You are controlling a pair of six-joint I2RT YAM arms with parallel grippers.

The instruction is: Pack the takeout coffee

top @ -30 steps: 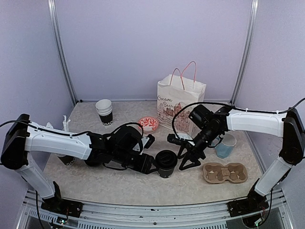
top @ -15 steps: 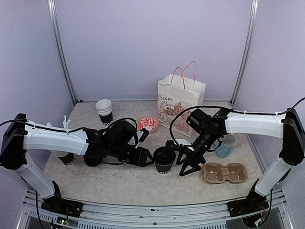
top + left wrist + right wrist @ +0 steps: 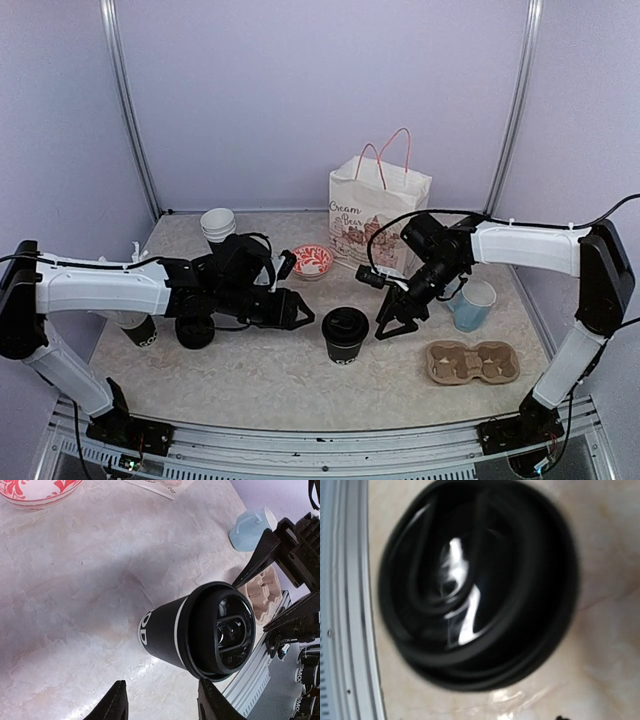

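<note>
One takeout coffee (image 3: 345, 335) stands upright at mid-table, a black paper cup with a black lid and nothing touching it. My left gripper (image 3: 290, 308) is a short way to its left, open and empty. In the left wrist view the cup (image 3: 195, 630) lies just beyond the spread fingertips (image 3: 117, 705). On the cup's right my right gripper (image 3: 377, 305) hovers close, fingers spread, holding nothing. The blurred lid (image 3: 475, 585) fills the right wrist view. Another black cup (image 3: 143, 332) is partly hidden under my left arm.
A cardboard cup carrier (image 3: 472, 362) lies at front right. Behind it stands a light-blue mug (image 3: 473, 305). At the back stands a white paper bag (image 3: 378, 215) with pink handles. A red patterned bowl (image 3: 311, 260) and a stack of open cups (image 3: 218, 225) sit back left.
My left gripper has drawn back to the left, away from the lidded cup, which stays standing. My right gripper has shifted slightly toward the back.
</note>
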